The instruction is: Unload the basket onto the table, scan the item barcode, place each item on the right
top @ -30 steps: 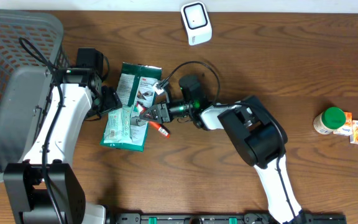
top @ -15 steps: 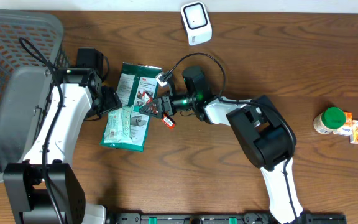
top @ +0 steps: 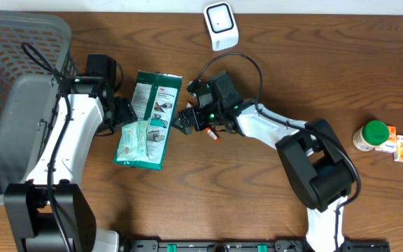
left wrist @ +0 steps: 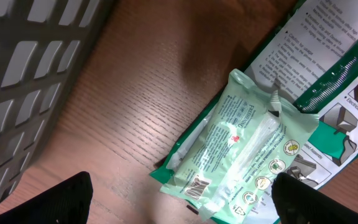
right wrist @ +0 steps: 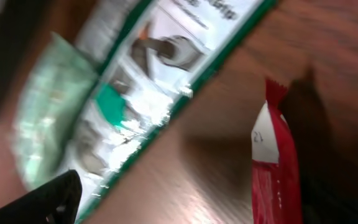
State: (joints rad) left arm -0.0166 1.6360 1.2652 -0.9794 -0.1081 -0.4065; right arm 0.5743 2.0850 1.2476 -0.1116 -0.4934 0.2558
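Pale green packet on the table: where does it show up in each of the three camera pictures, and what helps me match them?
Overhead: the pale green packet lies left of centre, on the lower left part of the card pack.
Left wrist: it fills the middle of the picture, with a barcode near its lower end.
Right wrist: blurred, at the left edge.
Shared landmark: the white-and-green card pack that it lies on, seen in all three.

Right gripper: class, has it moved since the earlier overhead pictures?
Yes. The right gripper has pulled rightward, from over the green packages to beside their right edge.
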